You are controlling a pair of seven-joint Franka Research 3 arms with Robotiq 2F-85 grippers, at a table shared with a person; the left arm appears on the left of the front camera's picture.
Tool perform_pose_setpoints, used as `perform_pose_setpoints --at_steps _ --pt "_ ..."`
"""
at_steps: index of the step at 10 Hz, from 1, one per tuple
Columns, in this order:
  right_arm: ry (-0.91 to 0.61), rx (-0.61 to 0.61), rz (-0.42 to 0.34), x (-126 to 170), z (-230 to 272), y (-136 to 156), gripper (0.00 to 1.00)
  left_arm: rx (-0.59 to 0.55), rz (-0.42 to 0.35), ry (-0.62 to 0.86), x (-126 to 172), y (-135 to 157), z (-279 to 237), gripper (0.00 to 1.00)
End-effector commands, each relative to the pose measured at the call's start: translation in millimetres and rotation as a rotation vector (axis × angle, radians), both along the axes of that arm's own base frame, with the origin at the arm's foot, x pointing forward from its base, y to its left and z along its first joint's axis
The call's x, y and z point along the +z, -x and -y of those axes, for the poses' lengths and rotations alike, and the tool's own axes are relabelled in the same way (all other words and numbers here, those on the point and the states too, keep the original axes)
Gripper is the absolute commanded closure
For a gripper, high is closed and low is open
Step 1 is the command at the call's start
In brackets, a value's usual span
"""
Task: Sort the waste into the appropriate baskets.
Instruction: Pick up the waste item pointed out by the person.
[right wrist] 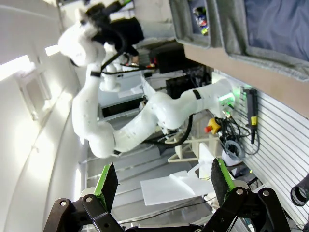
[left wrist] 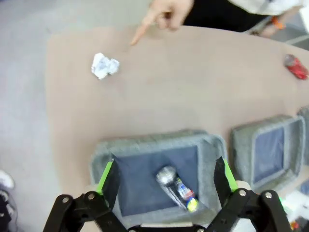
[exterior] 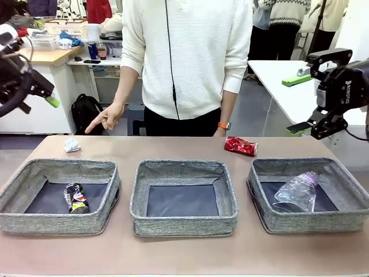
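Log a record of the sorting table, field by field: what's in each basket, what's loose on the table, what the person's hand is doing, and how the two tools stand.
left basket: dark can lying inside
middle basket: nothing inside
right basket: clear plastic bottle lying inside
loose on table: white paper wad far left; crushed red can far right, both beyond the baskets
person's hand: index finger pointing toward the paper wad
left tool: open, raised above the left basket
right tool: open, raised off the table's right side
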State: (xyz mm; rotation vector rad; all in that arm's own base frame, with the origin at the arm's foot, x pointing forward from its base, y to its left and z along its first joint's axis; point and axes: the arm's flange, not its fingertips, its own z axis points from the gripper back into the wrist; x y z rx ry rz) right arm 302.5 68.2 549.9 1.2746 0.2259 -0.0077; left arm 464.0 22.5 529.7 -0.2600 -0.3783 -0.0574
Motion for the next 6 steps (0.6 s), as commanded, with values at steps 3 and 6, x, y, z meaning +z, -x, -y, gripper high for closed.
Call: perform_pose_setpoints --at_steps 3,6 --pt "-0.015 -0.004 -0.016 4 -2 1 0.00 0.129 -0.048 -0.137 -64 -107 0 0.00" --pt "-0.015 -0.004 -0.016 4 -2 1 0.00 0.075 -0.059 -0.191 -110 -136 -9 0.00"
